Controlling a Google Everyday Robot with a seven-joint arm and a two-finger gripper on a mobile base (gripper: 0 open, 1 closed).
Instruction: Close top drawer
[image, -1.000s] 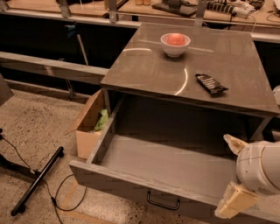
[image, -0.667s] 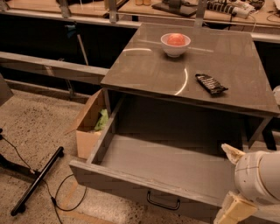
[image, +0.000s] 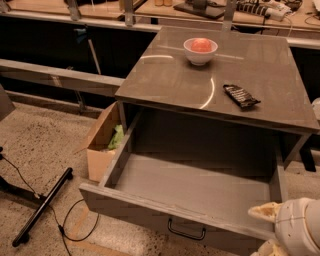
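The top drawer (image: 150, 212) is a wide, deep grey wooden drawer, pulled far out from under the grey cabinet top (image: 165, 80). Its inside is empty. A small black loop handle (image: 186, 233) sits at the centre of its front. My gripper (image: 272, 227) shows at the bottom right corner, with a cream fingertip (image: 262, 212) just over the drawer's front right edge and the white wrist behind it. The lower part of the gripper is cut off by the frame edge.
A white bowl (image: 200, 51) holding a pink-red thing and a dark snack packet (image: 241, 96) lie on the cabinet top. An open cardboard box (image: 102, 145) stands left of the drawer. A black stand leg (image: 42, 207) and cable lie on the floor at left.
My gripper has moved down and to the right, toward the bottom right corner of the view. The drawer has not visibly moved.
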